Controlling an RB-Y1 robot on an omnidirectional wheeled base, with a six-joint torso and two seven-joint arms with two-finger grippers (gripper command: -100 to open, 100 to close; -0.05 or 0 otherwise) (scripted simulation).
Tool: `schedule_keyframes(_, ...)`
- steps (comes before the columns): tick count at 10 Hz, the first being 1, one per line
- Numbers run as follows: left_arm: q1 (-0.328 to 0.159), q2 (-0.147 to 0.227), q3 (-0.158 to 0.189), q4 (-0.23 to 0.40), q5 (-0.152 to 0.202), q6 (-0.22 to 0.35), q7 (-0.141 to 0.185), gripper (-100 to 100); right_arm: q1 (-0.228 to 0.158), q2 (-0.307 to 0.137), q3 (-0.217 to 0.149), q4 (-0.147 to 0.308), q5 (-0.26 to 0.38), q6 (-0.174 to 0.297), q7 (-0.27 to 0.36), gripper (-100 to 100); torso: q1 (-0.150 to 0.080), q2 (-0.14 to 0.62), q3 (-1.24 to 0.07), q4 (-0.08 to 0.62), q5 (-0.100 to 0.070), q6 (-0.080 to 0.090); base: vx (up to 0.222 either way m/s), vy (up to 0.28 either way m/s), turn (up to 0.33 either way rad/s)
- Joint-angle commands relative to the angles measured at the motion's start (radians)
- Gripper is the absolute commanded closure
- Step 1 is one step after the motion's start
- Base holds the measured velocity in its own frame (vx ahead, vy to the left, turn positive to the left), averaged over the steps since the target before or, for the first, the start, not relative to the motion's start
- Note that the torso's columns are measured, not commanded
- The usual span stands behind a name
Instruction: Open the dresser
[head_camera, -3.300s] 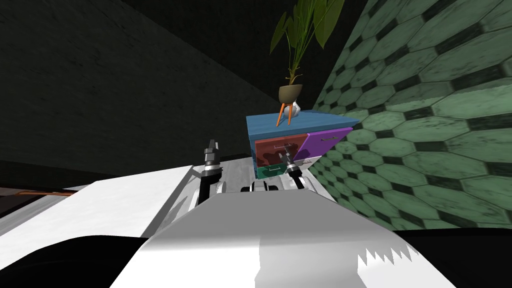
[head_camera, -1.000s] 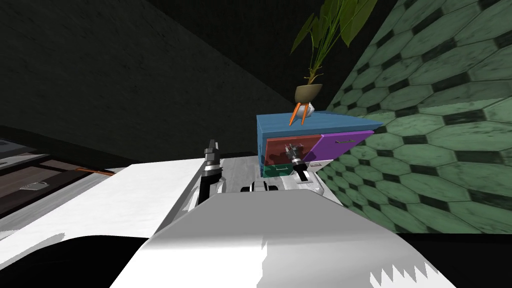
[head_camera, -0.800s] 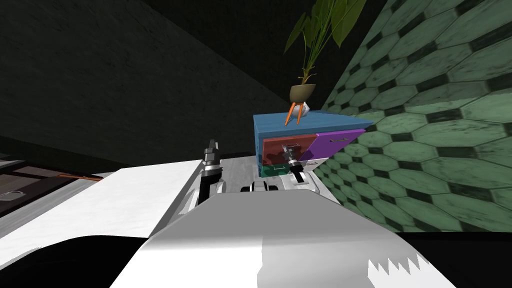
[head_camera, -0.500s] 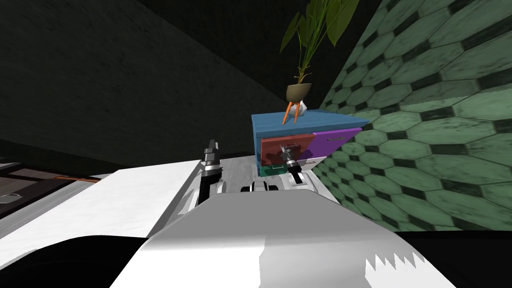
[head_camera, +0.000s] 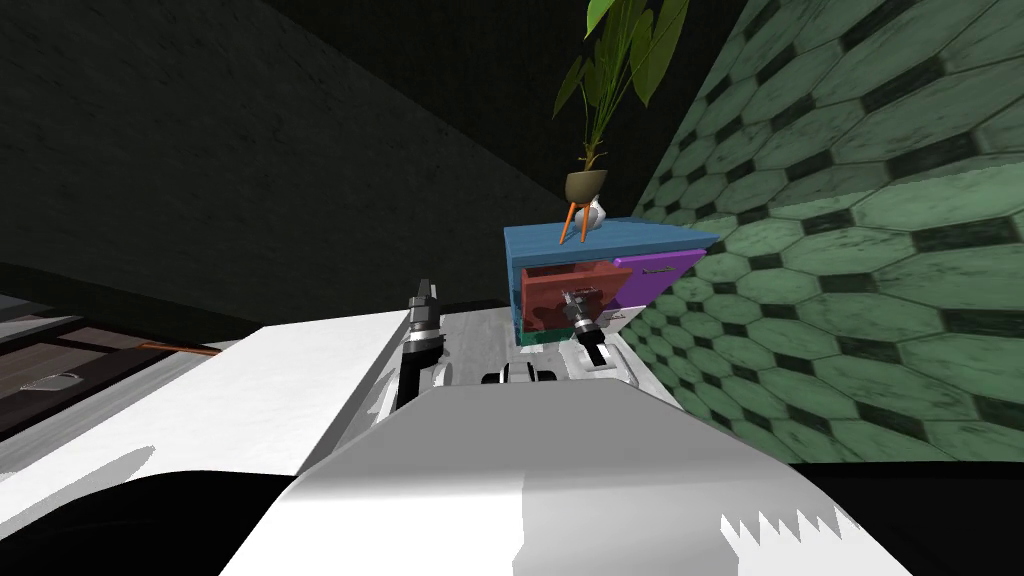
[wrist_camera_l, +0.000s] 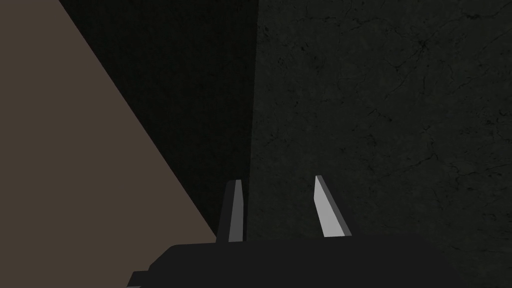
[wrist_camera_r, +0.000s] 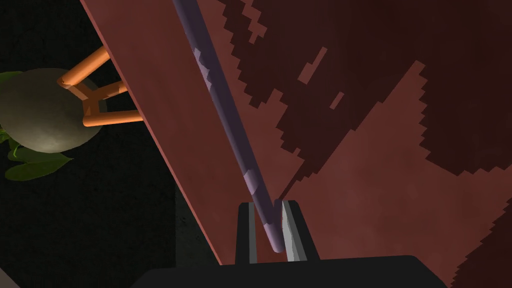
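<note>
Dresser (head_camera: 600, 240), red drawer (head_camera: 560, 295): drawn further out than a second ago; opening underway. Right gripper (wrist_camera_r: 267, 207) clamped on handle (wrist_camera_r: 225, 115); left gripper (wrist_camera_l: 276, 180) spread wide, idle.

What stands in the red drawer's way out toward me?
Nothing visible does. The right gripper is shut on the handle of the red drawer, which juts from the dresser.

red drawer (head_camera: 556, 288) drawn out, seemingly partway, right gripper (head_camera: 578, 299) back
</note>
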Motion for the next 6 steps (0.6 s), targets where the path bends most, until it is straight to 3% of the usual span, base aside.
schedule_keyframes(1,0.000,0.000,0.000,0.000,0.000,0.000,0.000,0,0.001,-0.008,0.005,-0.021,-0.002,0.006,-0.007,100,0.000,0.002,0.002,0.001,0.000,0.000,-0.177,-0.011,-0.016)
schedule_keyframes(3,0.000,0.000,0.000,0.000,0.000,0.000,0.000,0,0.004,-0.013,0.010,-0.037,-0.004,0.012,-0.012,100,-0.001,0.005,0.003,0.003,0.000,0.001,-0.209,-0.016,-0.014)
schedule_keyframes(4,0.000,0.000,0.000,0.000,0.000,0.000,0.000,0,0.006,-0.012,0.011,-0.024,-0.002,0.014,-0.010,100,0.000,0.007,0.004,0.004,0.001,0.001,-0.110,0.001,-0.003)
schedule_keyframes(5,0.000,0.000,0.000,0.000,0.000,0.000,0.000,0,0.006,-0.022,0.018,-0.037,-0.002,0.044,-0.017,-100,0.001,0.000,0.001,0.003,0.001,0.000,-0.036,-0.008,0.055)
schedule_keyframes(6,0.000,0.000,0.000,0.000,0.000,0.000,0.000,0,0.002,-0.032,0.024,-0.054,-0.001,0.072,-0.025,-100,0.001,-0.005,-0.003,-0.001,0.000,-0.001,-0.036,-0.018,0.092)
